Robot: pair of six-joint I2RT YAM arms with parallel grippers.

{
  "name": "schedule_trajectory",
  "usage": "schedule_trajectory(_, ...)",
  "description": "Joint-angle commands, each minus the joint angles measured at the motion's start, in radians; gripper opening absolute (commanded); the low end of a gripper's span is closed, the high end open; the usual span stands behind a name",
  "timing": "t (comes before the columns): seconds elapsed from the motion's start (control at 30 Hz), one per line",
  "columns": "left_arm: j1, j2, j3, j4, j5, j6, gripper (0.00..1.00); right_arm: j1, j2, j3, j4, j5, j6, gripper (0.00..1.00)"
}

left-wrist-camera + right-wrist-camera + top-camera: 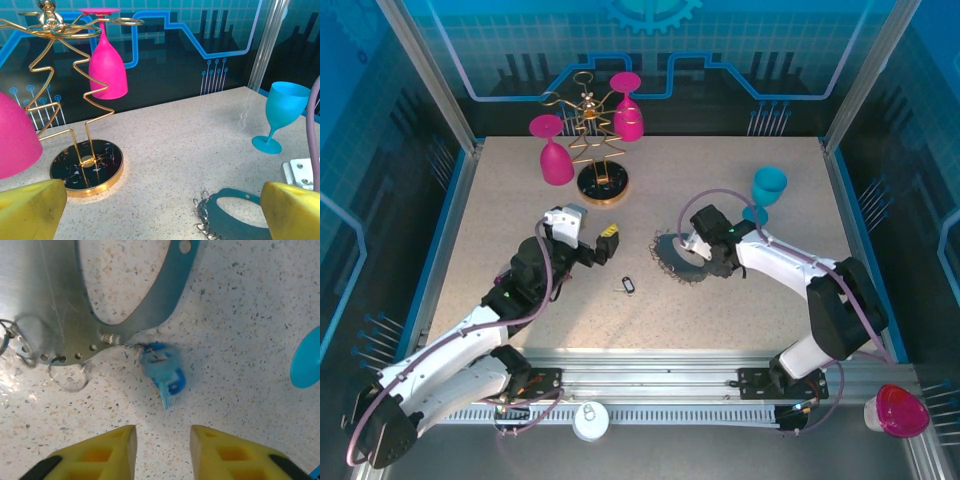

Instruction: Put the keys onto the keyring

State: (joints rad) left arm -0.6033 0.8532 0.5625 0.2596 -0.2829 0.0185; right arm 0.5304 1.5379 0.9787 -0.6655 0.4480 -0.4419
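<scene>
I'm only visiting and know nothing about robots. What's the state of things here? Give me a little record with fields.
blue key: lying at the keyring edge, seemingly hooked to it
other key: loose on the table, between the two arms
right pincer: open, empty, just beside the blue key
left pincer: wide open, empty
background: gold rack holding pink glasses; teal glass upright
</scene>
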Motion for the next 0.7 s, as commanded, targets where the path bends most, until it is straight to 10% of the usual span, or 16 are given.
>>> schedule_trajectory(0.0, 0.018, 0.011, 0.06, -0.069, 0.021, -0.049, 0.99, -0.02, -0.054, 0.01, -0.009, -0.027, 0.044, 0.4)
schedule_trajectory(0.37, 0.089, 0.123, 0.2, -0.238, 0.095, -0.23, 0.99, -0.027, -0.145, 0.064, -0.044, -0.176, 0.776, 0.29)
schedule_trajectory(0.67, 0.091, 0.229, 0.274, -0.274, 0.169, -0.182, 0.99, -0.068, -0.198, -0.07, 0.01, -0.3, 1.309, 0.39)
